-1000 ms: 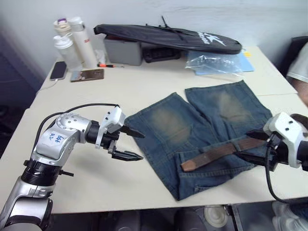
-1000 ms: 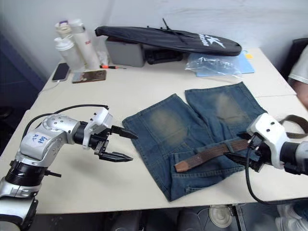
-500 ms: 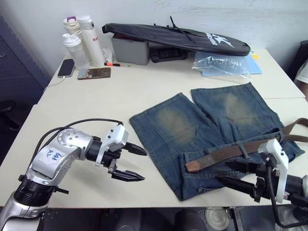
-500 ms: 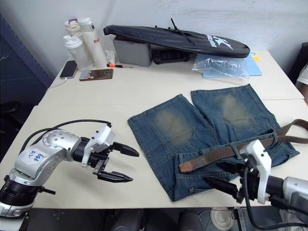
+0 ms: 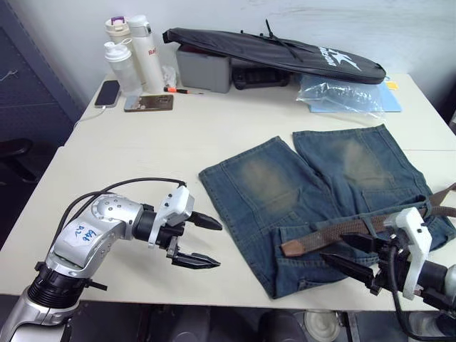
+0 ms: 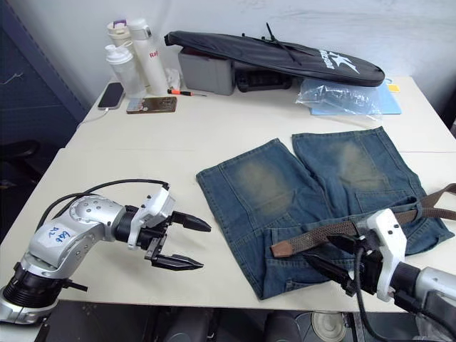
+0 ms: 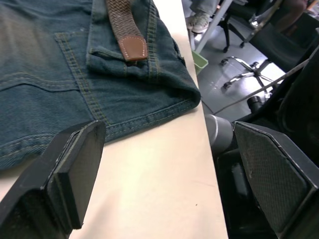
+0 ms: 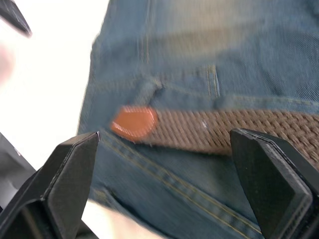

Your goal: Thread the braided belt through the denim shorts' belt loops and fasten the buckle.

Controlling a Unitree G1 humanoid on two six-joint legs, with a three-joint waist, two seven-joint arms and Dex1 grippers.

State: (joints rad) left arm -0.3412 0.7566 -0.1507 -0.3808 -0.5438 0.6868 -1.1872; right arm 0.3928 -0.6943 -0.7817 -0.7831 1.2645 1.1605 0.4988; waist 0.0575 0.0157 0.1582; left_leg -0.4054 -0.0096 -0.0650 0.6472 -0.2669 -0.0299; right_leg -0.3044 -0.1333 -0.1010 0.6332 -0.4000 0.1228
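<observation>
The denim shorts (image 5: 313,189) lie flat on the table, waistband toward its front edge. Across the waistband lies the braided belt (image 5: 335,231), its tan leather tip (image 5: 291,247) pointing left and its other end running off to the right. The buckle is out of view. I cannot tell whether the belt passes through any belt loops. My right gripper (image 5: 335,248) hovers open just in front of the belt, near the leather tip (image 8: 133,123). My left gripper (image 5: 214,244) hangs open over bare table left of the shorts, holding nothing.
At the back of the table stand bottles (image 5: 128,50), a phone (image 5: 108,92), a grey box (image 5: 203,68), a long black bag (image 5: 285,53) and a clear plastic bag (image 5: 349,92). The table's front edge (image 7: 199,124) runs close to the waistband.
My right gripper has come off the belt's right part, pulled back toward the front edge and now sits open by the leather tip. The left gripper has moved a little toward the front edge. The camera shifted.
</observation>
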